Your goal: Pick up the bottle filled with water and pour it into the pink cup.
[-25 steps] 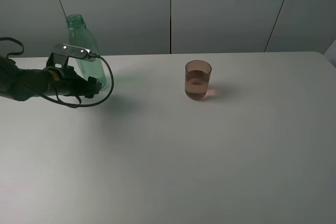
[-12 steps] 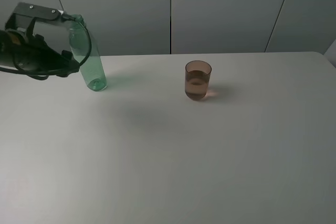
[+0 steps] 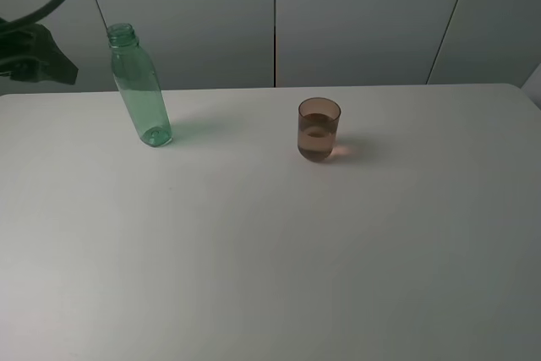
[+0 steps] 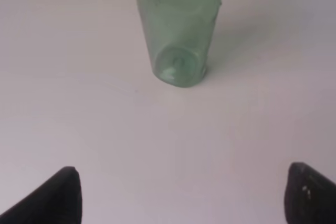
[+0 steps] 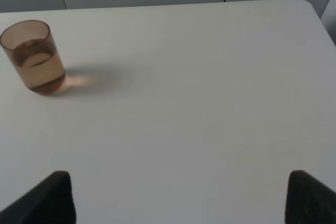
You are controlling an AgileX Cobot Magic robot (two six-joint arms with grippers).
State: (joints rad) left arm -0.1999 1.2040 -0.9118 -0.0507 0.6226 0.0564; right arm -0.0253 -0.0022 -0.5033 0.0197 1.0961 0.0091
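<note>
The green transparent bottle (image 3: 140, 89) stands upright and uncapped at the back left of the white table (image 3: 254, 251). It also shows in the left wrist view (image 4: 178, 30), standing free. My left gripper (image 4: 184, 200) is open and empty, drawn back well short of the bottle. Its dark arm (image 3: 34, 58) shows at the upper left edge. The pink cup (image 3: 319, 129) stands at the table's middle back and holds some liquid. It also shows in the right wrist view (image 5: 33, 56). My right gripper (image 5: 181, 200) is open and empty, well away from the cup.
Grey wall panels (image 3: 355, 14) rise behind the table's far edge. The table's rounded right corner (image 5: 307, 4) shows in the right wrist view. Nothing else stands on the table.
My left gripper has let go of the bottle and pulled up and back to the left. The bottle and the cup have stayed in place.
</note>
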